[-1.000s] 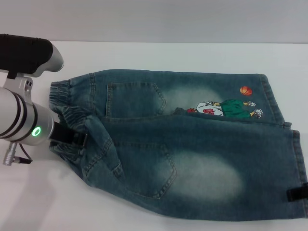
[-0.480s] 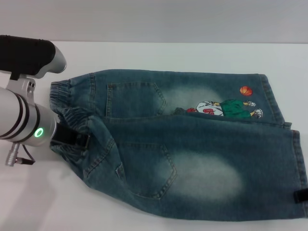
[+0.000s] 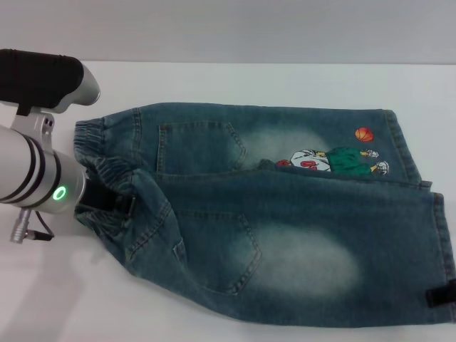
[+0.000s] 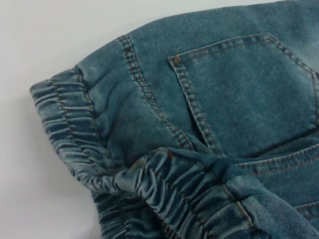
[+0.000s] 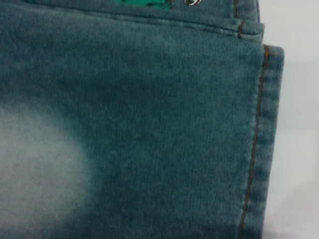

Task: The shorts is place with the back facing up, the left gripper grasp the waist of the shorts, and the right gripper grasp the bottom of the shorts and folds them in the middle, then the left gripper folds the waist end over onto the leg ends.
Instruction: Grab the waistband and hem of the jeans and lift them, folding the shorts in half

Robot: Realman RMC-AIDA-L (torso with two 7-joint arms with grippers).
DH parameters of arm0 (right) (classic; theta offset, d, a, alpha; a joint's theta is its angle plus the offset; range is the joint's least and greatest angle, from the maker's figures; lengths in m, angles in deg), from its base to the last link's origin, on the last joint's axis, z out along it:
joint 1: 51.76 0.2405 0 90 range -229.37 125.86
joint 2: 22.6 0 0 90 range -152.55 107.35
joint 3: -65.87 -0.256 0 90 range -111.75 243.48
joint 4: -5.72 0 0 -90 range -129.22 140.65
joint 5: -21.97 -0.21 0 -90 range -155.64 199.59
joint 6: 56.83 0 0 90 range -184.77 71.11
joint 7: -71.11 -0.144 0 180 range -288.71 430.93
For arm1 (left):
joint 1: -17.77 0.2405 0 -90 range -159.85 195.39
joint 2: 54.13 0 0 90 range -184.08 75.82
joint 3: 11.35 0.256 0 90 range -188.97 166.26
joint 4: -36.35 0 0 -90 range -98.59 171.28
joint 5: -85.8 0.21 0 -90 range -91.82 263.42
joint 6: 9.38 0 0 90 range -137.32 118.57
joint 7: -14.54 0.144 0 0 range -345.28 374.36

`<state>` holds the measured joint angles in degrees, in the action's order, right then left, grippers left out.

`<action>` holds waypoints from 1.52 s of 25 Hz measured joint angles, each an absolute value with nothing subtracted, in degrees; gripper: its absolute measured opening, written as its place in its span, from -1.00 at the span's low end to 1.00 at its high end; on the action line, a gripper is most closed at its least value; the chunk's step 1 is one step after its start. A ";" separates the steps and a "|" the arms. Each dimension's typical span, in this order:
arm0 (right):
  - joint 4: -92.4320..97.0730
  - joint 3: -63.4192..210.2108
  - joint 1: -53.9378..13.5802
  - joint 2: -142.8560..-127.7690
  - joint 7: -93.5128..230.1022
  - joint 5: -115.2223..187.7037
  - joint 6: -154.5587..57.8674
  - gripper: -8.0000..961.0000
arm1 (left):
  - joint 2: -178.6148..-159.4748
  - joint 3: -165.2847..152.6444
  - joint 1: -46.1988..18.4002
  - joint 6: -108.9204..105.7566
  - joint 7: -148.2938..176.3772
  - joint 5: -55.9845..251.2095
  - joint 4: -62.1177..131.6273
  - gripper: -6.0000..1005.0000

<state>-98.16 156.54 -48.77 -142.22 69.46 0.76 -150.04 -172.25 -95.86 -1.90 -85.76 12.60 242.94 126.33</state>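
Blue denim shorts [image 3: 285,214] lie back side up on the white table, with the near half overlapping the far half. The elastic waist [image 3: 100,142] is at the left and the leg ends [image 3: 427,214] at the right. My left gripper [image 3: 107,201] sits at the near waist corner, where the waistband [image 4: 149,189] is bunched and pulled up around its black fingers. Only a black tip of my right gripper [image 3: 442,295] shows at the near leg end. The right wrist view looks closely at the stitched leg hem [image 5: 254,149].
A cartoon print [image 3: 335,160] and an orange ball patch [image 3: 364,133] mark the far leg. Bare white table [image 3: 235,82] surrounds the shorts at the back, left and front. The left arm's silver body [image 3: 35,178] hangs over the table's left side.
The left arm has shifted slightly to the right at the waist. The right gripper's black tip has slid a little lower at the near leg end. The shorts have barely moved.
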 joint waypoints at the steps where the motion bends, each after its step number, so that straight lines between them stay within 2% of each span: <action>1: -97.99 156.55 -48.77 -142.22 69.40 0.74 -150.02 0.52 | -172.23 -95.91 -1.91 -85.73 12.60 242.94 126.31 -0.75; 38: -96.54 158.89 -48.54 -142.22 68.00 1.27 -148.74 0.47 | -172.12 -96.23 -2.63 -84.97 14.05 241.47 125.06 -0.75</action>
<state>-96.54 158.89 -48.54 -142.22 68.00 1.27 -148.74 -172.12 -96.23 -2.63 -84.97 14.05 241.47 125.06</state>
